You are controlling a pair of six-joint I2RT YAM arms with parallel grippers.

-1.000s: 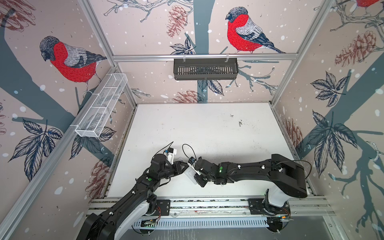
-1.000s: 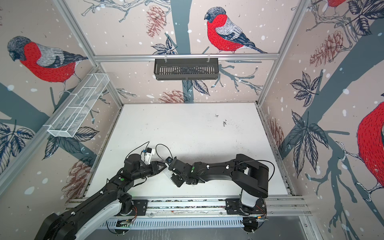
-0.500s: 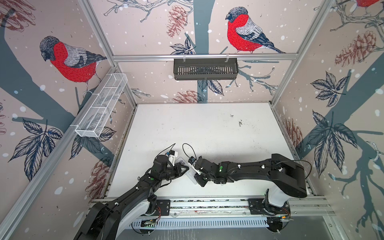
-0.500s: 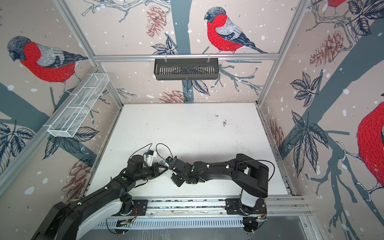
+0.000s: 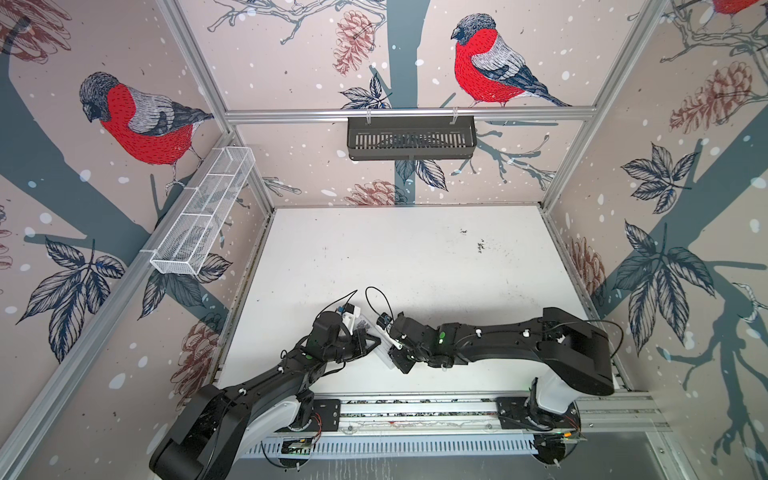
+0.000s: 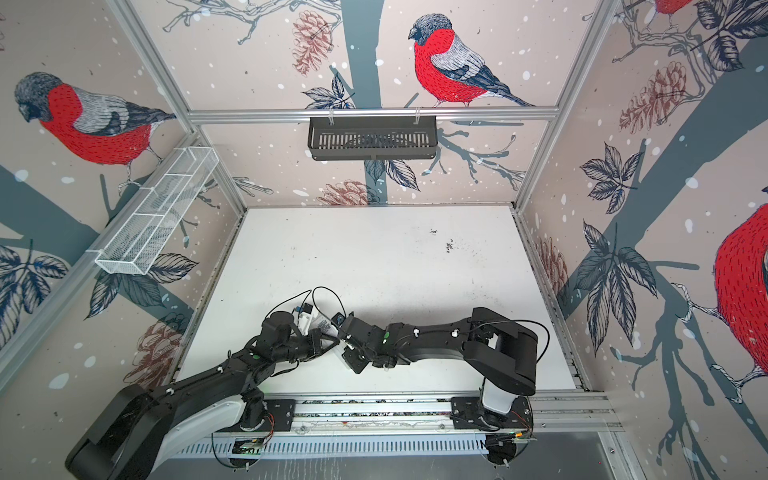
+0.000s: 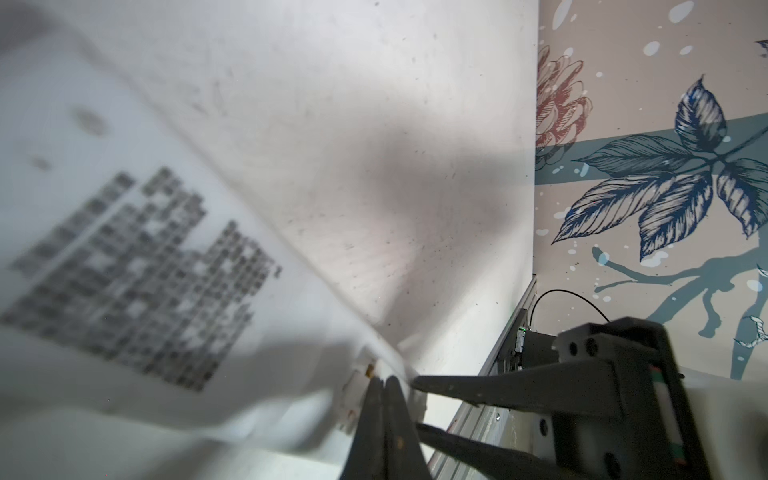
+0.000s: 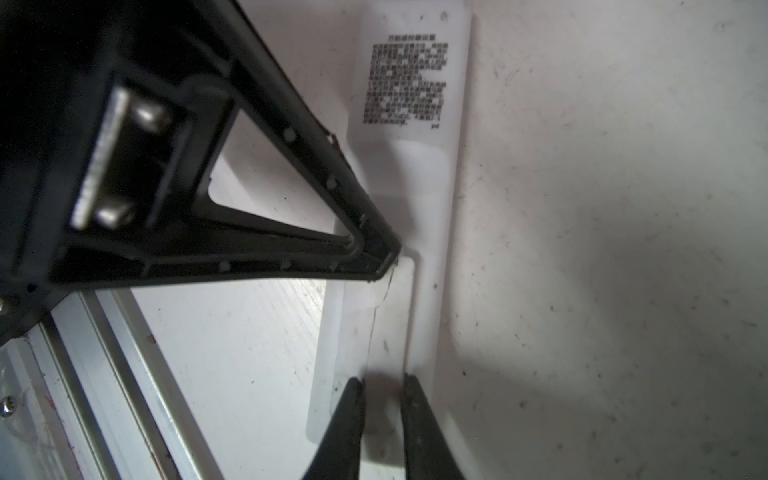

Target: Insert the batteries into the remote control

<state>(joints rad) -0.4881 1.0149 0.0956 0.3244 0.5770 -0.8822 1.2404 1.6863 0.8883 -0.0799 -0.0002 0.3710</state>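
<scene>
**Left gripper (image 7: 383,379) closes on the remote control (image 8: 411,137)**

Since a second ago the left gripper has shut. Its fingertips are together and touch the labelled back of the remote control, which sits near 6 o'clock on the white tabletop (image 5: 415,257). That arm reaches in low from 7 o'clock. The other stretches across from 4 o'clock, with the right gripper (image 8: 382,382) narrowly parted at the remote's end; whether it clamps cannot be told. The tabletop is scuffed and the walls are bird-printed. A black basket (image 5: 411,137) hangs at 12 o'clock and a white mesh tray (image 5: 203,212) at 10.
</scene>
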